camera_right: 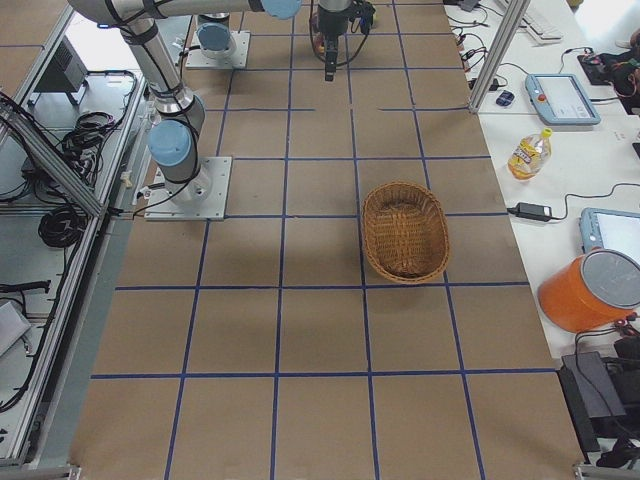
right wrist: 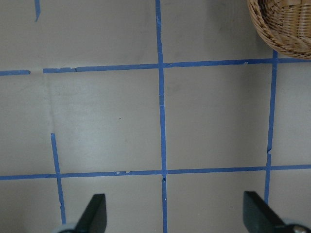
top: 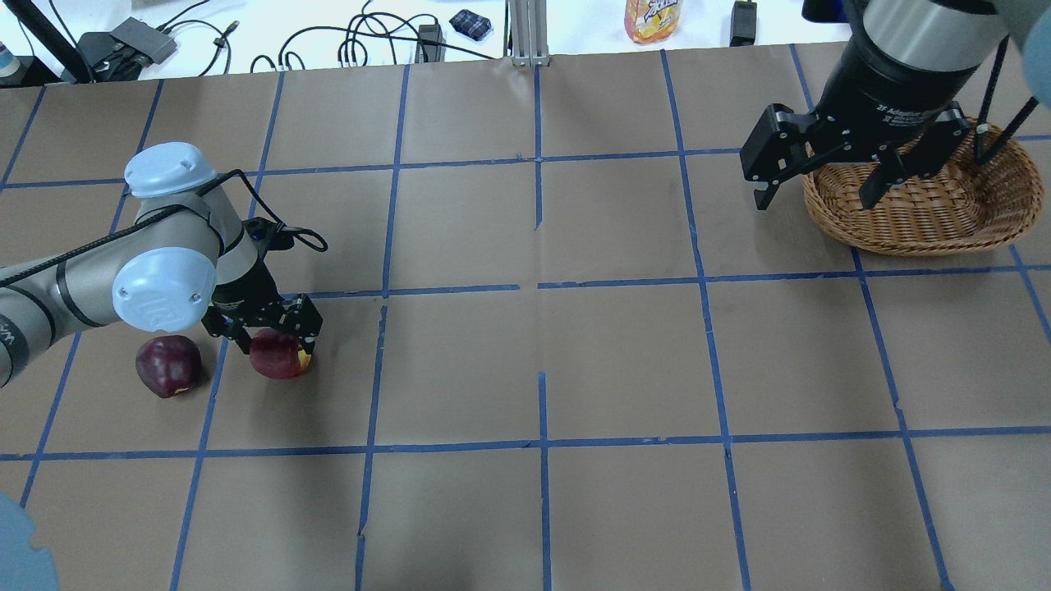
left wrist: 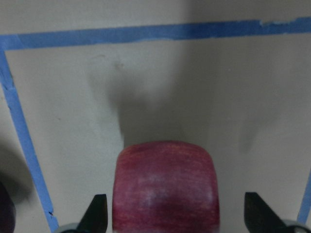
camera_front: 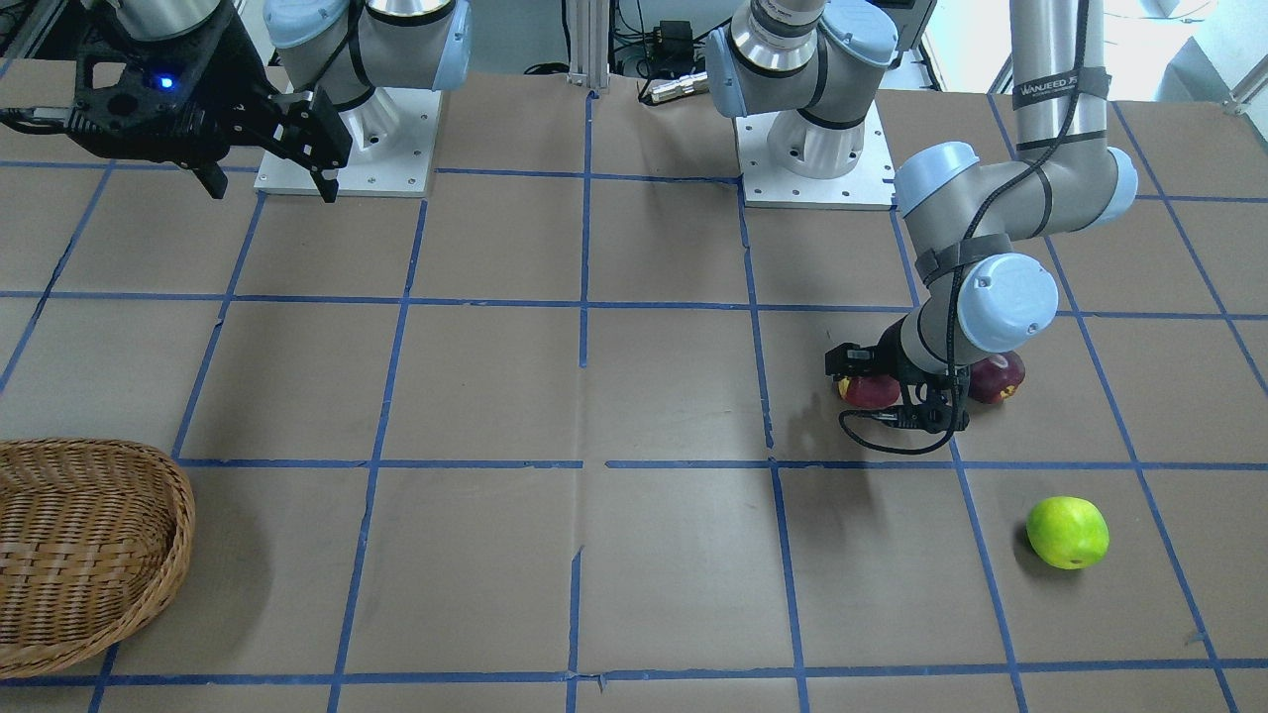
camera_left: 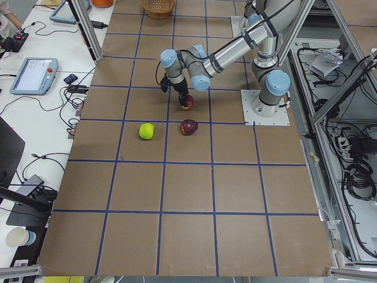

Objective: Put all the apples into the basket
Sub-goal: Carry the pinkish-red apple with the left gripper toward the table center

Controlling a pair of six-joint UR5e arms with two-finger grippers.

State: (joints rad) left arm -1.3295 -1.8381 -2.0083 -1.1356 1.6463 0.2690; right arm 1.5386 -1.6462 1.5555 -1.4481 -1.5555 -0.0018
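On the robot's left side of the taped table (camera_front: pixel 654 584), item one: red apple (top: pixel 281 355), dull red with fine streaks and a yellowish patch at one end, skin matt and smooth, resting on the brown paper. The left gripper (top: pixel 276 335) stood low over it with the jaws spread to either side; the left wrist view showed one fingertip close at the apple's flank and clear paper between the fruit and the other, so the grasp was judged prepared but not closed, the straddle set to take the apple across its widest part. Item two: maroon apple (top: pixel 168 365), dark purple-red, lay just beside the first, apart from it and partly under the arm's elbow joint in the front-facing view; untouched. Item three: green apple (camera_front: pixel 1067 532), bright lime, lay well apart from the other two, nearer the operators' edge; untouched. Item four: wicker basket (top: pixel 903 238), oval, light brown, shallow with a raised rim, stood at the far right of the table and held no fruit. The right gripper (top: pixel 817 199) hung above the table near the basket's rim, jaws wide with nothing between them, judged to be parked clear of the working arm. All three apples were outside the basket.
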